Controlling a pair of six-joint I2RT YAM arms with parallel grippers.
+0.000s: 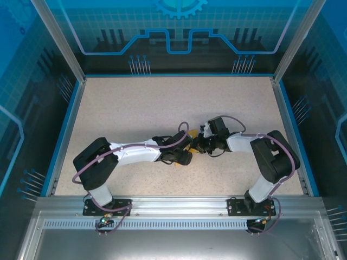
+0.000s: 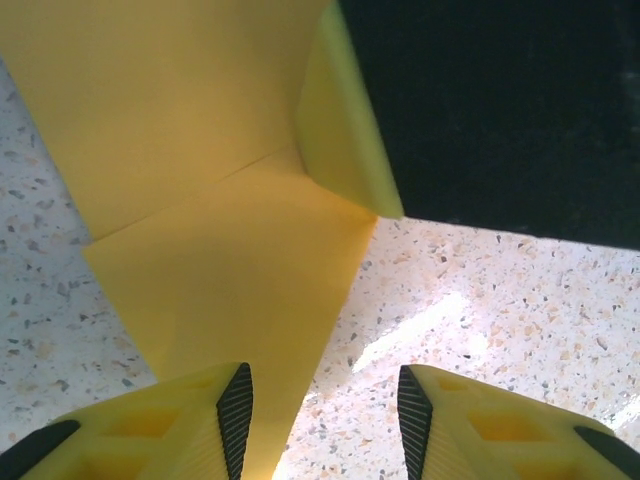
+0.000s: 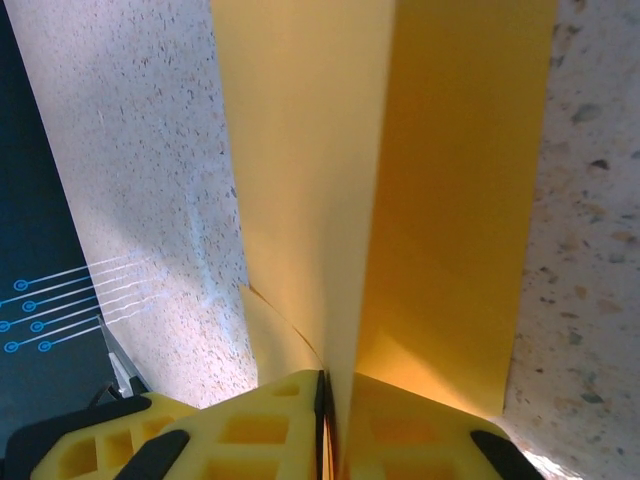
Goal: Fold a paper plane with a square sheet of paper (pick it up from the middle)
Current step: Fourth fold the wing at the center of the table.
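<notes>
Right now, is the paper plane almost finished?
Only partway. Done: the yellow paper already has creases and a folded-up flap. In hand: the right fingers are pinched shut on a raised fold of it, while the left fingers stand open over its edge. Left: it isn't a pointed dart yet, so more folds remain.

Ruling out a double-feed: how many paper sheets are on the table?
1: the orange-yellow sheet of paper, between the arms, pinched in the right end effector; the left end effector is open over it. The arms could hide another.
</notes>
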